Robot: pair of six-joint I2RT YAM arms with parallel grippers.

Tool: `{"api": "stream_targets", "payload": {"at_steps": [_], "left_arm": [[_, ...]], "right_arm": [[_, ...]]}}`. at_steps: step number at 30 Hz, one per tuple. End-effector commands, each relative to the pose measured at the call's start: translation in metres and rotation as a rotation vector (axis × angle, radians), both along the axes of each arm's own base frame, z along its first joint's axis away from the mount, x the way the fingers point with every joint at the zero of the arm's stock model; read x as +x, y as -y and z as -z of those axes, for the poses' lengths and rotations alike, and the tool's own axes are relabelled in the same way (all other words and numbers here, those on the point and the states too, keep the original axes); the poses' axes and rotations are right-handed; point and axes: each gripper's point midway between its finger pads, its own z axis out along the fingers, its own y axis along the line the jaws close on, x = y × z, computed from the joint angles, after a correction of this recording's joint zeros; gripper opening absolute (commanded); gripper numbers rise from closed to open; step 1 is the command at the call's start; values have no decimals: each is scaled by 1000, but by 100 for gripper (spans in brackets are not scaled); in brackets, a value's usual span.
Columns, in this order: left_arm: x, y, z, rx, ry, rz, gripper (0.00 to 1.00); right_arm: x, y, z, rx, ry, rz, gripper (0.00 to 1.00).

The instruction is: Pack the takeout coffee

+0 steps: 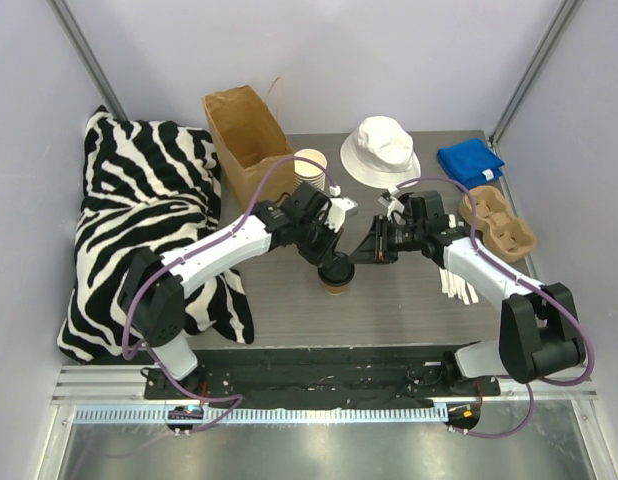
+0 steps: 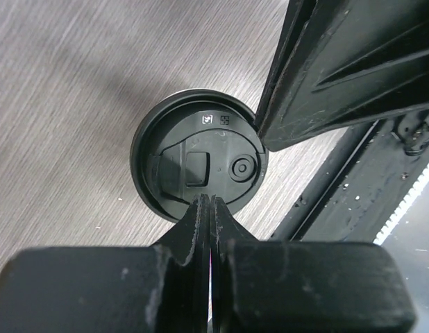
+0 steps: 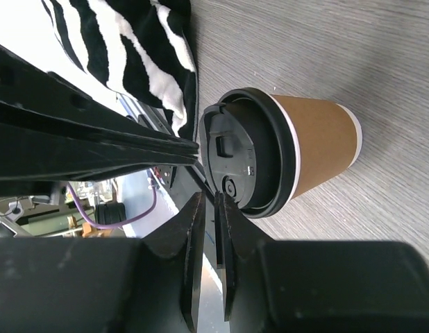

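Black plastic caps the takeout coffee (image 1: pixel 336 273), a brown paper cup that stands upright on the grey wood-grain bench (image 1: pixel 409 310), near its middle. Both arms meet over it.

The left pincer (image 2: pixel 209 202) comes in from the cup's 10 o'clock in the overhead view. Its fingers are pressed flat together with nothing visible between them, and their tips rest at the edge of the lid (image 2: pixel 200 163).

The right pincer (image 3: pixel 216 202) reaches in from the cup's 2 o'clock. It is narrow, with only a thin slit between its fingers, and its tips sit at the lid's rim. I cannot tell whether it pinches that rim or only touches it.

Seen from above, around the cup:
- A brown paper bag (image 1: pixel 247 135) stands open at 11 o'clock.
- A stack of lidless cream cups (image 1: pixel 311 165) is just beside the bag at 12 o'clock.
- A white bucket hat (image 1: pixel 381 148) lies at 1 o'clock.
- A folded blue cloth (image 1: pixel 470 160) is farther out, at 2 o'clock.
- A tan moulded-pulp cup tray (image 1: pixel 497 222) sits at 3 o'clock, well apart from the cup.
- A zebra-striped cushion (image 1: pixel 149 210) fills the 9 o'clock side.
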Motion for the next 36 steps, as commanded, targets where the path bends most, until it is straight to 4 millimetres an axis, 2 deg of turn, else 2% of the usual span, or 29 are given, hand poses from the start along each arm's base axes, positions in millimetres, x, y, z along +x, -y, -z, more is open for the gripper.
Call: {"api": "stream_targets", "payload": {"at_steps": [1,13,22,29,36], "left_arm": [[6,8,3,0,40,-13,0],[4,4,21,48,7,-30,0],[2,3,24,59,-1,-32,0],[4,2,25,67,1,-33,0],[2,-6,37,107,0,-32,0]], "right_arm": [[6,-7,-8,21,37,-8,20],[1,-12,-6,60,-24,-5,20],[0,-19,0,92,-68,-19,20],[1,-17,33,56,-139,-35,17],[1,-11,61,7,-204,-41,11]]}}
